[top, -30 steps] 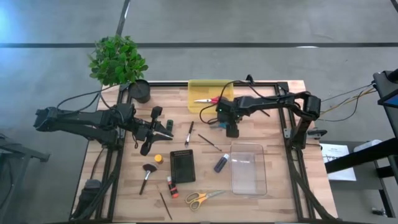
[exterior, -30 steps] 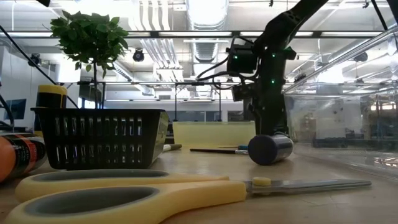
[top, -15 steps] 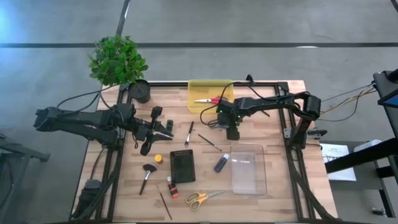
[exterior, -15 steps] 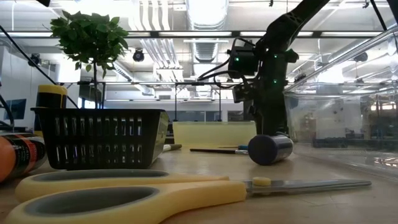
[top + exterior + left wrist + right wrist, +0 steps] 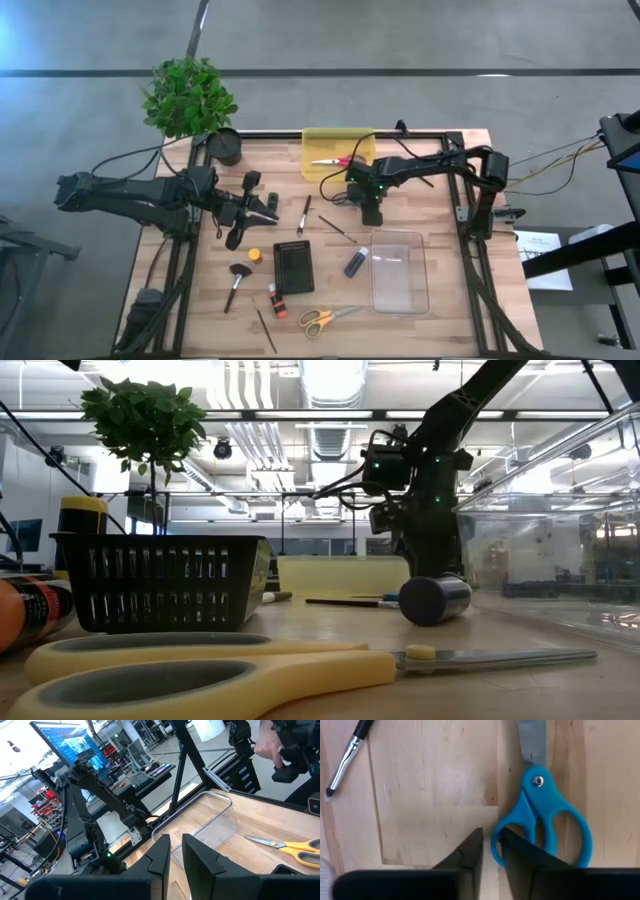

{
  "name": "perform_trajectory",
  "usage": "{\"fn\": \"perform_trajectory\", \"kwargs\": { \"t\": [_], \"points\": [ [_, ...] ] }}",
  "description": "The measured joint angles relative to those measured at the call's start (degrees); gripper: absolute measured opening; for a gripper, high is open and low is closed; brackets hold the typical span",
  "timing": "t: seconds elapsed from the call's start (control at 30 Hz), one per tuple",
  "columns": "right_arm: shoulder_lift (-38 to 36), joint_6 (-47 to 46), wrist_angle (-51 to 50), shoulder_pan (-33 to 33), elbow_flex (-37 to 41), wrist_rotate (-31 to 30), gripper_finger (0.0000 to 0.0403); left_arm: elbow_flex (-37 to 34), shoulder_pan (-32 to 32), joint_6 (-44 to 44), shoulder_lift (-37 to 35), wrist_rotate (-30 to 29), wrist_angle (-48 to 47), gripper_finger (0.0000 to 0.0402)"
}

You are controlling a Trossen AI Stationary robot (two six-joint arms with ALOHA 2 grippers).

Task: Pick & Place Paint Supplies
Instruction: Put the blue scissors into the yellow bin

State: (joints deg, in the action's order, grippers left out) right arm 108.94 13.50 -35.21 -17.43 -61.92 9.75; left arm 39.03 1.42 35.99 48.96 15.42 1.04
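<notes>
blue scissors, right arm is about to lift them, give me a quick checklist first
1. Right gripper shut on the handle loop of the blue scissors: ok
2. Scissors lie flat on the table: ok
3. Thin brush lies apart from the grip: ok
4. Left gripper waits on the table's left side, away from the scissors: ok
5. Hold firm enough to lift: cannot tell

Right claw (image 5: 491, 851) now closed, lowered.
</notes>
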Motion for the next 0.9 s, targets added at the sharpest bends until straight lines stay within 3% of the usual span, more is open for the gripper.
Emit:
{"fn": "perform_trajectory", "kwargs": {
  "t": [0.13,0.53,0.73,0.9],
  "points": [
    [0.68,0.23,0.27,0.02,-0.06,-0.69,0.0016,0.00,0.00,0.00,0.01,0.00,0.00,0.0057],
    [-3.88,0.32,1.14,4.34,0.58,-4.18,0.0011,0.00,-0.01,0.00,-0.01,0.00,0.00,0.0057],
    [-5.04,-1.28,1.04,8.03,0.15,-2.96,0.0011,0.00,0.00,0.00,0.00,0.00,-0.02,0.0057],
    [-5.10,-1.45,1.12,11.01,-1.97,-6.11,0.0011,0.00,-0.01,0.00,0.01,0.00,-0.02,0.0057]
  ]
}}
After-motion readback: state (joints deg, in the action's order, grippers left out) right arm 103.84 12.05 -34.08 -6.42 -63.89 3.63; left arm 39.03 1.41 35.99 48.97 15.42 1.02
